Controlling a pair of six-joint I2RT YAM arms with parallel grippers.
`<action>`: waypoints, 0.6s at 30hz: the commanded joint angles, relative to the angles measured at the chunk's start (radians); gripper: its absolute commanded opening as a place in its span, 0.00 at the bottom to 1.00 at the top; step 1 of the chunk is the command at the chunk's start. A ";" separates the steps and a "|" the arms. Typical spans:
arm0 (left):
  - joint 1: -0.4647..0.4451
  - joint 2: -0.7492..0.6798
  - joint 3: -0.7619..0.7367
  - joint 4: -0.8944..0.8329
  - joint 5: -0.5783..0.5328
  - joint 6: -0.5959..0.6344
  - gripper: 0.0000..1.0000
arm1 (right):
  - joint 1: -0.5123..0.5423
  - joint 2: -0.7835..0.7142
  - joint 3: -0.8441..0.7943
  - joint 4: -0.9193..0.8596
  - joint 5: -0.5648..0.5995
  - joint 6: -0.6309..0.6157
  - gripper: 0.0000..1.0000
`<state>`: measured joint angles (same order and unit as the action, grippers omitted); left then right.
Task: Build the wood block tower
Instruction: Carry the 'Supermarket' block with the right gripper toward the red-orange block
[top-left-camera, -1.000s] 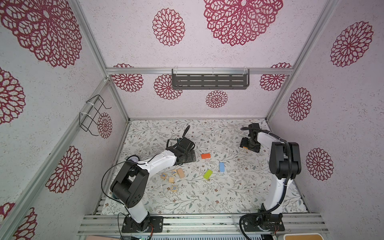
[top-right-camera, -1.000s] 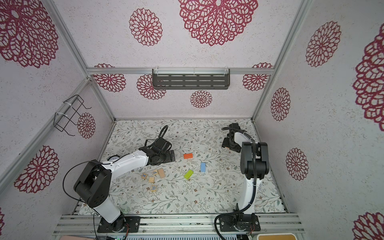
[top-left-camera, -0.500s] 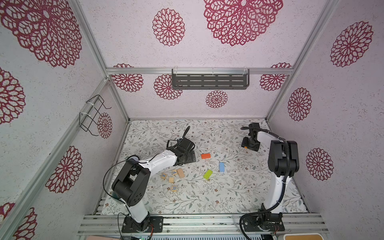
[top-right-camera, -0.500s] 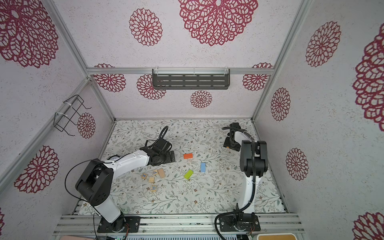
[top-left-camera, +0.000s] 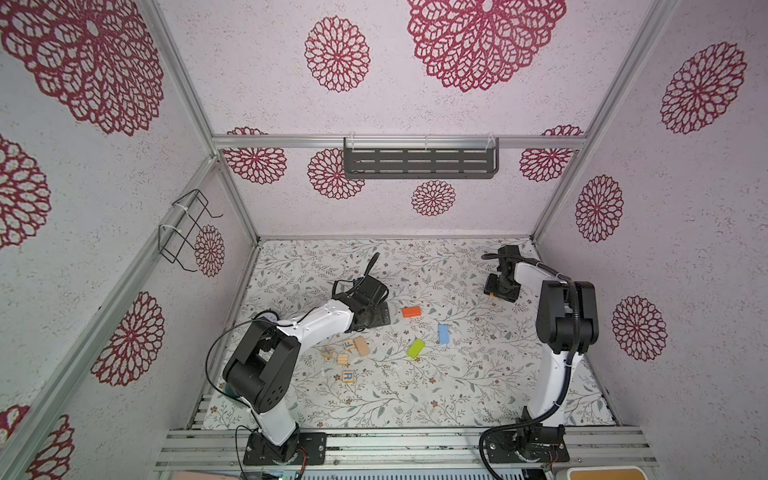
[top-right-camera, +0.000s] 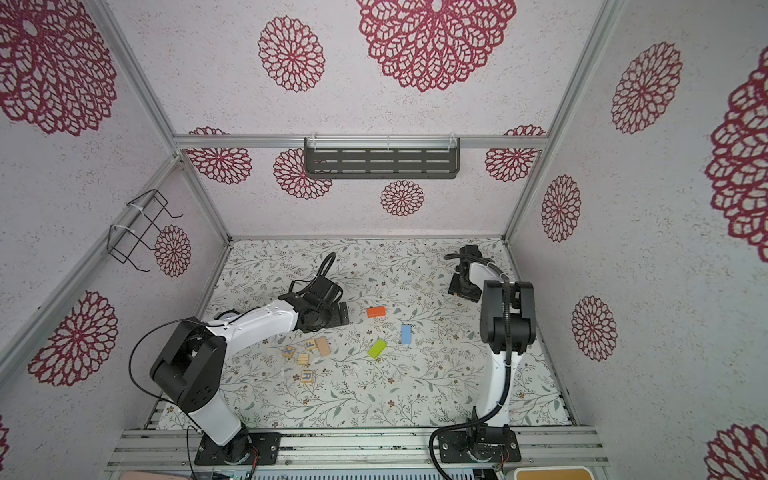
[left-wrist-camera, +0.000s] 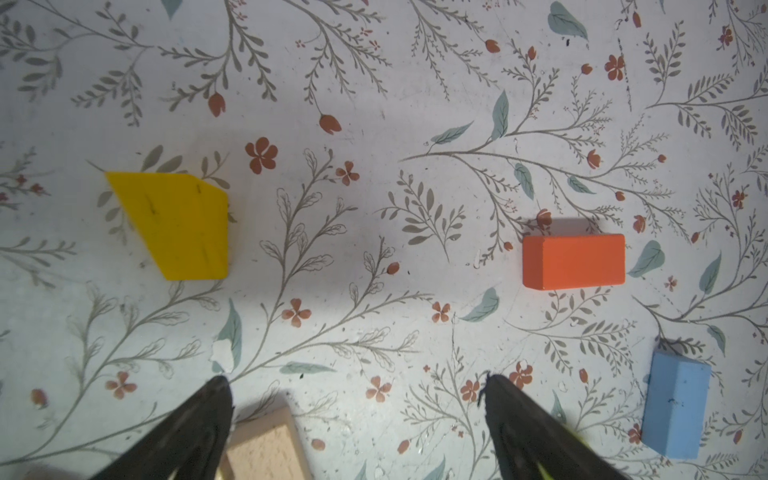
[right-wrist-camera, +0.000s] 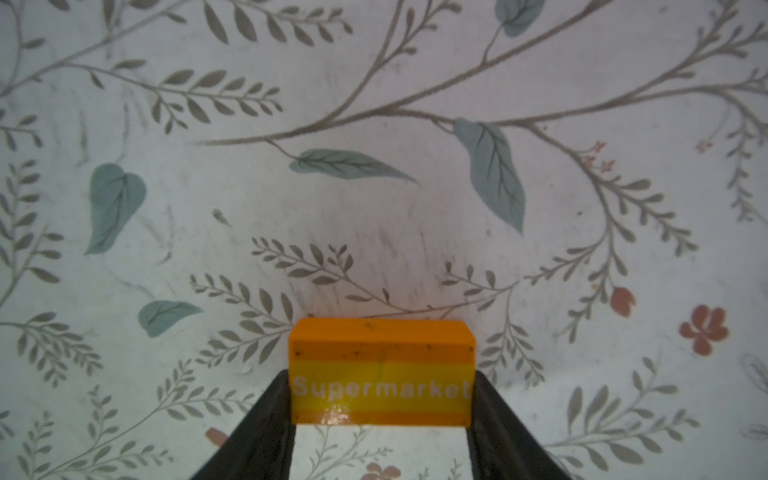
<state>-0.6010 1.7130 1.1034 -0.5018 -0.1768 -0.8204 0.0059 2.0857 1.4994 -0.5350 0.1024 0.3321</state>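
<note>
Narrowed since a second ago: right gripper (right-wrist-camera: 382, 376), fingers (right-wrist-camera: 266, 419) now pinching striped orange block (right-wrist-camera: 380, 345) by its ends, at the very tips. Spread and empty: left gripper (left-wrist-camera: 357, 395); tan block (left-wrist-camera: 266, 449) beside one finger, red-orange block (left-wrist-camera: 573, 261) and yellow wedge (left-wrist-camera: 178, 224) farther ahead. No tower yet. Risk: shallow hold, block twisting free on lifting.

**Left wrist: jaws wide over loose blocks**

I'm looking down past my left gripper (left-wrist-camera: 357, 388), jaws spread wide over the floral mat (left-wrist-camera: 374, 104). A tan block (left-wrist-camera: 266, 444) lies flat, partly hidden behind the left fingertip (left-wrist-camera: 216, 399). Farther out, a yellow block (left-wrist-camera: 178, 224) with one slanted side lies on the left. An orange block (left-wrist-camera: 573, 261) lies well apart on its right. A light blue block (left-wrist-camera: 675, 409) lies nearer and further right, clear of the orange.
</note>
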 joint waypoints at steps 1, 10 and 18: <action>0.024 -0.065 -0.037 -0.017 -0.023 -0.015 0.97 | 0.050 -0.102 -0.026 -0.032 0.005 0.000 0.49; 0.067 -0.170 -0.137 -0.012 -0.053 -0.008 0.97 | 0.245 -0.282 -0.169 -0.016 0.005 0.055 0.51; 0.090 -0.227 -0.220 0.030 -0.055 -0.012 0.97 | 0.473 -0.366 -0.208 -0.048 0.026 0.136 0.51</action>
<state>-0.5198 1.5188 0.8978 -0.5041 -0.2153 -0.8204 0.4294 1.7565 1.2888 -0.5518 0.1047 0.4091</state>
